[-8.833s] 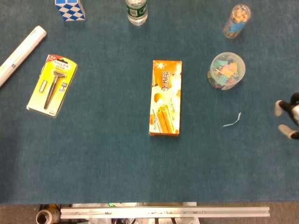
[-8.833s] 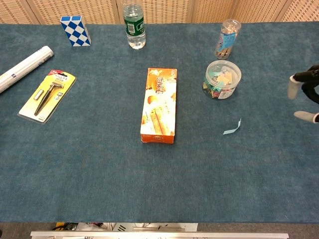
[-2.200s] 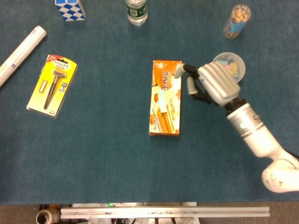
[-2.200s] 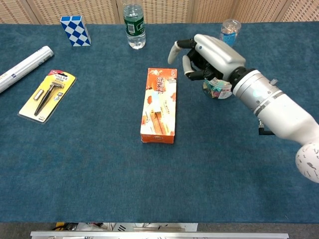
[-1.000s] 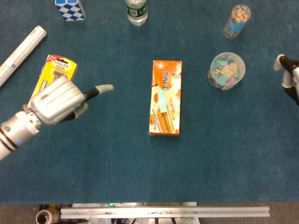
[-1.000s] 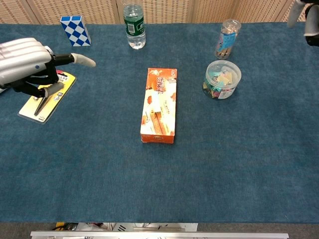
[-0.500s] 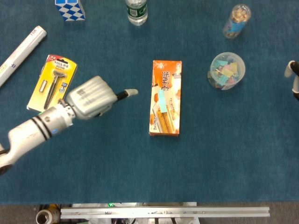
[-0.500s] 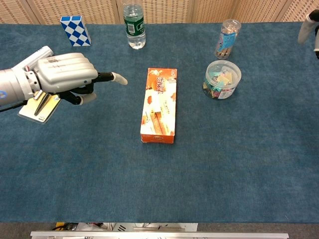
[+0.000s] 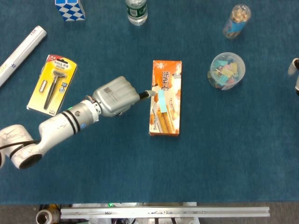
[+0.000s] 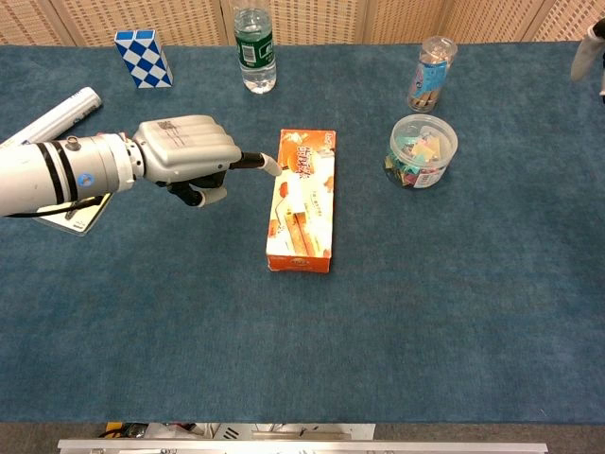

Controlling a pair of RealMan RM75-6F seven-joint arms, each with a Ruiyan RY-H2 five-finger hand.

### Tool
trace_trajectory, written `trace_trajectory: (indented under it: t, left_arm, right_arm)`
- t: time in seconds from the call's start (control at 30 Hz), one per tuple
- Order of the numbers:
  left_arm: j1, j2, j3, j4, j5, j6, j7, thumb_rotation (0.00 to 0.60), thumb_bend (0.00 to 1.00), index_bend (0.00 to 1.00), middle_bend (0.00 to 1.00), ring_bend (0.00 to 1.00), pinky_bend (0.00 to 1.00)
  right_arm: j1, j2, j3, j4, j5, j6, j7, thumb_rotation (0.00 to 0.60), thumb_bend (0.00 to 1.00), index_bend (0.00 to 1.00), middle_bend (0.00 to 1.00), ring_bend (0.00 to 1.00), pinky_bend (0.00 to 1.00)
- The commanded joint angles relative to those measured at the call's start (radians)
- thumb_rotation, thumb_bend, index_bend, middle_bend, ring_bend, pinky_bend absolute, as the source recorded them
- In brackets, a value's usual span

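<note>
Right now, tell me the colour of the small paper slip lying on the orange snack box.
Light blue paper slip, on the orange snack box; clearest in the head view.

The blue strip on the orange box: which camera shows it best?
The head view: the blue strip lies plainly on the orange box, just beyond the left hand and its outstretched fingertip. In the chest view the box shows, but the strip can hardly be made out.

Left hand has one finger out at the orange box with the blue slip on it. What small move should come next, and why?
Probably ease the left hand slightly rightward: its extended fingertip sits at the orange box edge, just short of the blue slip lying on top.
</note>
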Motion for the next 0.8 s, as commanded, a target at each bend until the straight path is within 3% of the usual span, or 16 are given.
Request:
trace_trajectory:
  t: [0.03,0.8]
  left_arm:
    - [-0.015,-0.017,-0.004,0.004,-0.028,-0.017,0.024,0.6,0.68,0.13,0.99,1.0,1.0]
    - [-0.066,-0.074,0.011,0.03,-0.223,-0.062,0.182,0.6,0.68,0.13,0.99,1.0,1.0]
  right_arm:
    - [-0.003,0.001,0.003,0.006,0.0,0.002,0.005,0.6,0.8,0.54,0.81,0.92,1.0]
    - [-0.029,0.006,0.02,0.039,-0.012,0.025,0.088,0.6,0.8,0.54,0.82,0.93,1.0]
